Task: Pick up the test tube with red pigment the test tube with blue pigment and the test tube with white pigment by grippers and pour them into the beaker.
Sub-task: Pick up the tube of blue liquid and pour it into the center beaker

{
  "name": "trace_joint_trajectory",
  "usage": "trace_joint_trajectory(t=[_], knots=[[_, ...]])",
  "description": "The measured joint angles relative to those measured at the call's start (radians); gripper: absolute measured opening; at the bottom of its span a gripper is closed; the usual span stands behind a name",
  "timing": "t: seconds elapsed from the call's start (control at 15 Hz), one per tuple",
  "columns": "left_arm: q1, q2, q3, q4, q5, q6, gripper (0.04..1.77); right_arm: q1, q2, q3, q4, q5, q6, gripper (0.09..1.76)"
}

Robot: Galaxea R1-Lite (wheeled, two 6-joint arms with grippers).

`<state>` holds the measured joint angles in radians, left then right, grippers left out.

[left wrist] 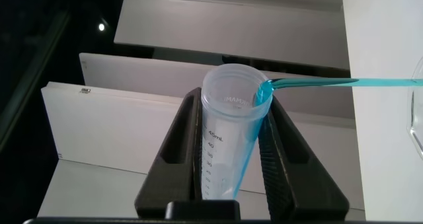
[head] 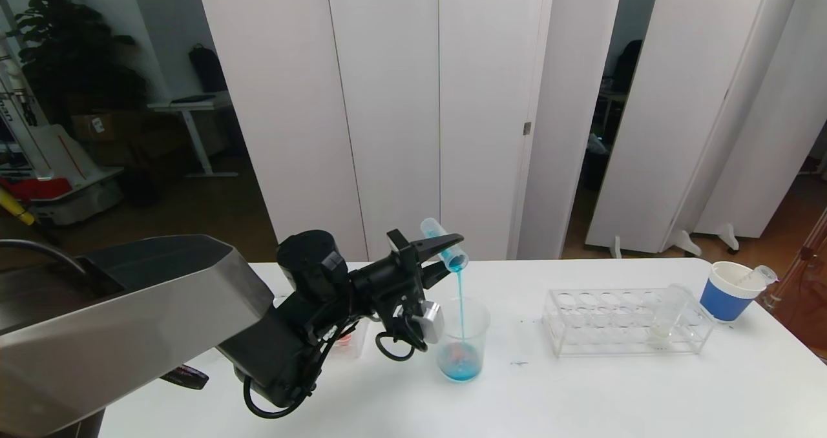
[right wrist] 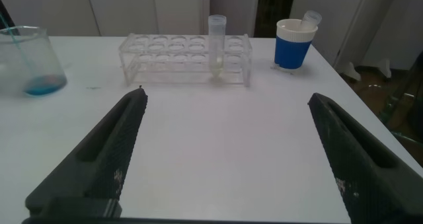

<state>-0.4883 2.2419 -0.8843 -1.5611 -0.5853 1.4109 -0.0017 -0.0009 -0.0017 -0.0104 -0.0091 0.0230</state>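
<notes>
head view: left pincer (head: 446, 252) clamped on the test tube with blue pigment (head: 444, 244), tube tipped mouth-down above the beaker (head: 460, 340), thin blue stream falling into it; beaker stands on the tabletop (head: 620, 386) just beside the left arm. to do this pour well, judged: hold the tilt steady with the mouth kept over the beaker's middle, let the stream thin to drips before righting the tube, no jerk of the wrist. right pincer (right wrist: 228, 151) spread wide, empty, low over the tabletop facing the rack (right wrist: 186, 57). count: one beaker, blue pool at its bottom with a reddish trace; one rack holding one tube, the test tube with white pigment (right wrist: 217, 44); one blue-banded white cup (right wrist: 295, 44) with one emptied tube (right wrist: 310, 18) leaning in it; possibly a second small container behind the left arm, mostly hidden.
</notes>
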Motion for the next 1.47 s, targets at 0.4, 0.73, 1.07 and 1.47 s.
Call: trace_joint_trajectory(t=[0.4, 0.73, 1.07, 1.47], knots=[[0.000, 0.008, -0.009, 0.000, 0.011, 0.004, 0.59, 0.000, 0.000, 0.000, 0.000, 0.000, 0.000, 1.75], [0.006, 0.009, -0.021, 0.000, 0.012, 0.009, 0.59, 0.000, 0.000, 0.000, 0.000, 0.000, 0.000, 1.75], [0.009, 0.006, -0.027, 0.000, 0.012, 0.013, 0.59, 0.000, 0.000, 0.000, 0.000, 0.000, 0.000, 1.75], [0.014, -0.002, -0.025, 0.000, 0.011, 0.022, 0.59, 0.000, 0.000, 0.000, 0.000, 0.000, 0.000, 1.75]])
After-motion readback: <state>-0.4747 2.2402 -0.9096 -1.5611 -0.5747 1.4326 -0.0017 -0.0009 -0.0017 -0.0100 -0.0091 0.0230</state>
